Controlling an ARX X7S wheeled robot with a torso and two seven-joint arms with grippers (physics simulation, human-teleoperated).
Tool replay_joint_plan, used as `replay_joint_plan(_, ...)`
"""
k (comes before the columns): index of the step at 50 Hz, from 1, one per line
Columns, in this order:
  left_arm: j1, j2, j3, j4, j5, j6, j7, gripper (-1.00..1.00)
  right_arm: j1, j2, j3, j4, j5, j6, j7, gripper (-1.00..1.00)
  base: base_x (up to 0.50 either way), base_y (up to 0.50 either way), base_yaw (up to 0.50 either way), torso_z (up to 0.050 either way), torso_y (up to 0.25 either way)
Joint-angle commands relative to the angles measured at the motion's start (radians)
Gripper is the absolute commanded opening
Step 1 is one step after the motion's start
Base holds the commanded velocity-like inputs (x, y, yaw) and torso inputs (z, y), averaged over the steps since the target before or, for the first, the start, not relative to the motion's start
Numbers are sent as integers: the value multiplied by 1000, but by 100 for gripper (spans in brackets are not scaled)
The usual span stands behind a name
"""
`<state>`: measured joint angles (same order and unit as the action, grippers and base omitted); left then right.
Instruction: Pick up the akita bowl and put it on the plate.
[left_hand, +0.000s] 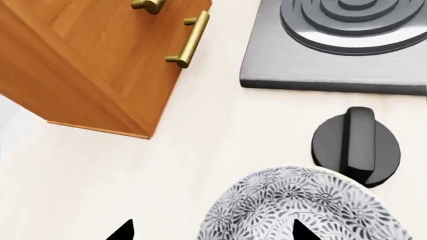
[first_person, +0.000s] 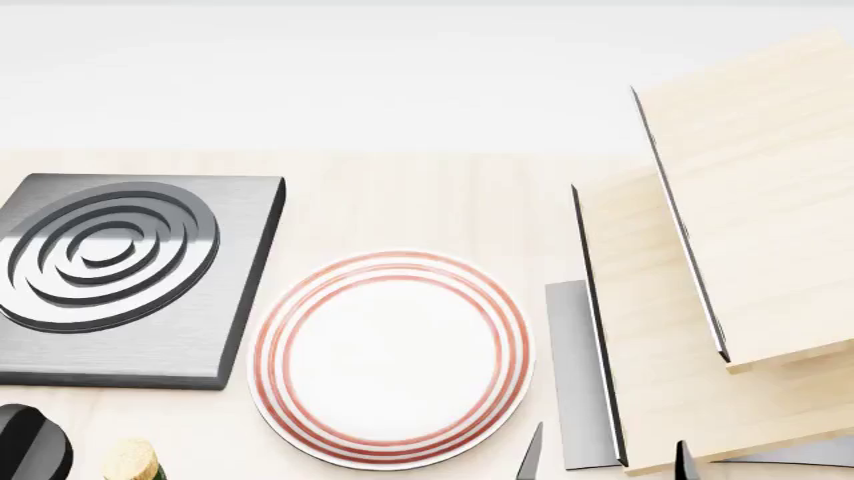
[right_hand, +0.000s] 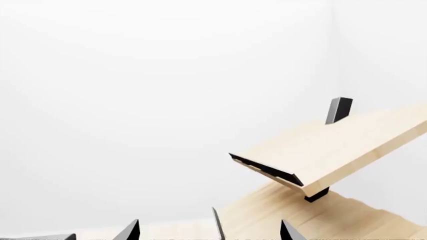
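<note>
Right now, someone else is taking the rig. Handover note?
Left gripper: open, fingertips straddling the left rim of the bowl, nothing gripped yet.
Right gripper: open, empty, at the bottom edge of the head view by the wooden rack.
Bowl sits on the counter beside the stove knob; it is out of the head view.
Plate is empty, to the right of the burner.
Done: left arm approach. Left: close, lift, carry to the plate, release.

Only fingertips show. Left end effector (left_hand: 210, 231): two black pointed triangular tips, matte, no markings. Right end effector (right_hand: 208, 231): same black wedge tips; in head view (first_person: 607, 458), thin dark blades w/ sharp points.
</note>
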<state>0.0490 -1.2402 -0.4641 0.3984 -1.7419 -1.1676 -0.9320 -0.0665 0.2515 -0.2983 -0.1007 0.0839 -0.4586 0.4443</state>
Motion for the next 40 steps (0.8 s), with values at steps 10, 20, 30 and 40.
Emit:
replay_joint_plan(10,28,10,63,-21,44,-16,17,100,9,2,-8,14,3,2,7,100,0,0,0,0,0)
replay_joint_plan(20,32,28,91,-40,89,-7,42,100,18,1,-13,29,4,0,10,100,0,0,0,0,0)
replay_joint_plan(30,16,47,166,-68,146,3,67,100,17,4,-16,24,3,2,14,100,0,0,0,0,0)
replay_joint_plan(40,9,56,196,-78,158,6,56,100,17,7,-18,26,5,1,18,100,0,0,0,0,0)
